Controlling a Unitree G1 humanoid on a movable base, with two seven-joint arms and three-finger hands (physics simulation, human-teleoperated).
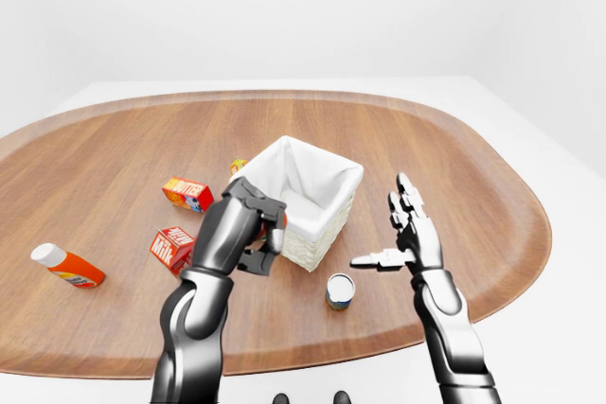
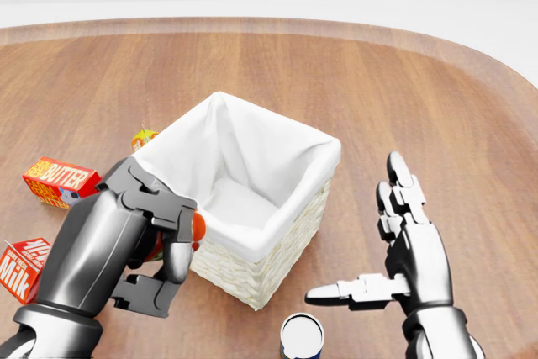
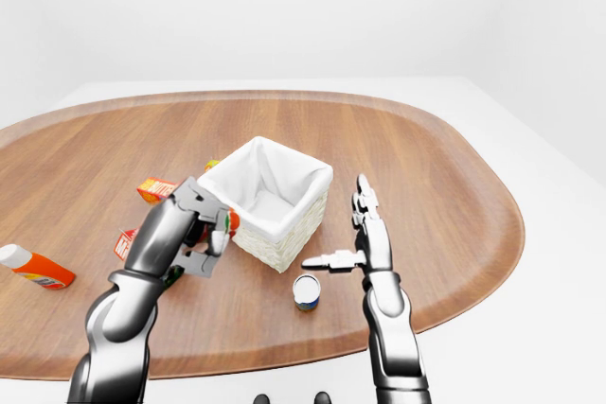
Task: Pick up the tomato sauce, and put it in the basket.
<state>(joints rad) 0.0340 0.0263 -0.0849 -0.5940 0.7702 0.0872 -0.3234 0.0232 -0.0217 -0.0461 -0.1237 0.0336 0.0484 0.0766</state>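
Beside the basket [image 2: 277,233] wall, my left hand [image 2: 126,245] grips the tomato sauce [image 2: 197,227], fingers wrapped round it; label mostly hidden. Right hand [image 2: 403,262] open, empty, near a can [image 2: 302,337].

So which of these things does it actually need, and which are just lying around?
Needed:
- tomato sauce, held in the left hand
- basket

Lying about:
- butter box
- milk carton
- tin can
- orange bottle
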